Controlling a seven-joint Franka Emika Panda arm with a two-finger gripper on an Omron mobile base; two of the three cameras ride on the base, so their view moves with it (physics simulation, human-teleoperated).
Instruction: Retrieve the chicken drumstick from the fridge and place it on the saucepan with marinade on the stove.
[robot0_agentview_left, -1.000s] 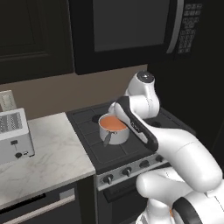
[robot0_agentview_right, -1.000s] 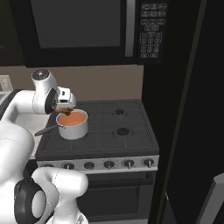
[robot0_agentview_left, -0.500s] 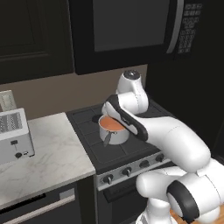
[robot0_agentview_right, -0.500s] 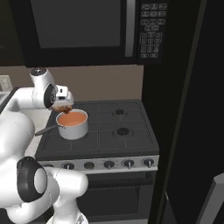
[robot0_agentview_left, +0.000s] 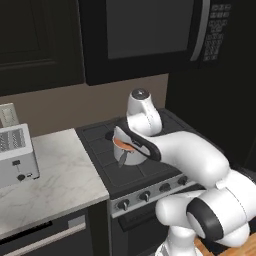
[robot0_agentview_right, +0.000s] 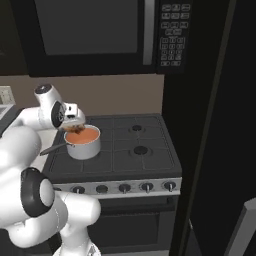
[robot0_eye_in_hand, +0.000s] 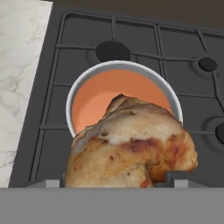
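My gripper (robot0_eye_in_hand: 113, 180) is shut on the chicken drumstick (robot0_eye_in_hand: 131, 148), a golden-brown piece that hangs just above the saucepan with marinade (robot0_eye_in_hand: 87, 96). The steel pot holds orange-red liquid and stands on the left front burner of the black stove (robot0_eye_in_hand: 183, 48). From the right base view, the gripper (robot0_agentview_right: 75, 127) sits over the pan's (robot0_agentview_right: 83, 144) left rim with the drumstick (robot0_agentview_right: 76, 129) at its tips; the pan's thin handle points left. In the left base view the arm hides part of the saucepan (robot0_agentview_left: 126, 153).
The black fridge (robot0_agentview_right: 215, 125) rises directly to the right of the stove (robot0_agentview_right: 145, 160). A black microwave (robot0_agentview_right: 100, 30) hangs above the burners. A toaster (robot0_agentview_left: 15, 155) stands on the marble counter (robot0_agentview_left: 55, 185) left of the stove.
The arm's upper links have swung left over the stove. The hand with the drumstick stays over the saucepan, barely shifted.
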